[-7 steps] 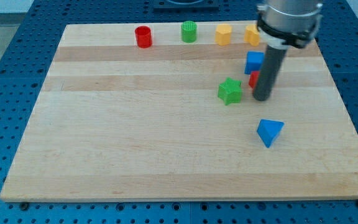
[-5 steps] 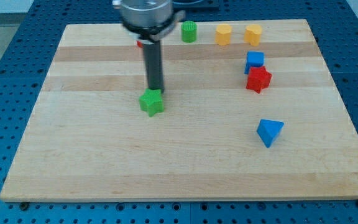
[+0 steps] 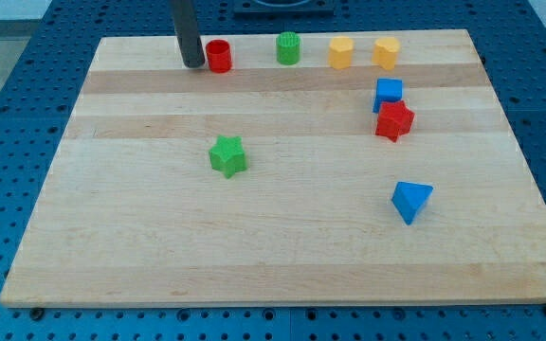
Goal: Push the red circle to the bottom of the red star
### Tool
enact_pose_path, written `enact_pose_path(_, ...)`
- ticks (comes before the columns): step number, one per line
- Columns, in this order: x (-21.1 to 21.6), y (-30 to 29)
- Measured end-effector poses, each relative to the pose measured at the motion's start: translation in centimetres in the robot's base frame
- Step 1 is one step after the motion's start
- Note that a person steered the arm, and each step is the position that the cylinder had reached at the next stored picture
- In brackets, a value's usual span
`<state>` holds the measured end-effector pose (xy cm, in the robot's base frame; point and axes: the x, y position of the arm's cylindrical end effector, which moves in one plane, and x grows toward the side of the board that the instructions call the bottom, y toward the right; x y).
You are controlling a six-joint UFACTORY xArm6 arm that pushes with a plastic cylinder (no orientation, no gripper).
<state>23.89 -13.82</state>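
Note:
The red circle (image 3: 218, 56) stands near the top edge of the wooden board, left of centre. My tip (image 3: 193, 64) rests on the board right against the red circle's left side. The red star (image 3: 394, 121) lies far to the view's right, just below a blue cube (image 3: 388, 94) that touches it.
A green star (image 3: 227, 155) lies mid-board, below the red circle. A green circle (image 3: 288, 47) and two yellow blocks (image 3: 340, 52) (image 3: 385, 52) line the top edge. A blue triangle (image 3: 410, 200) lies below the red star.
My tip pushed the green star from beside the red star leftward to mid-board, then moved up to the left side of the red circle. The red circle has not moved.

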Motion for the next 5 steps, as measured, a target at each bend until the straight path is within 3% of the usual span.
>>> enact_pose_path(1, -2.7, 4.0)
enact_pose_path(3, 9.0, 12.7)
enact_pose_path(4, 11.4, 13.9)
enact_pose_path(5, 9.7, 11.6)
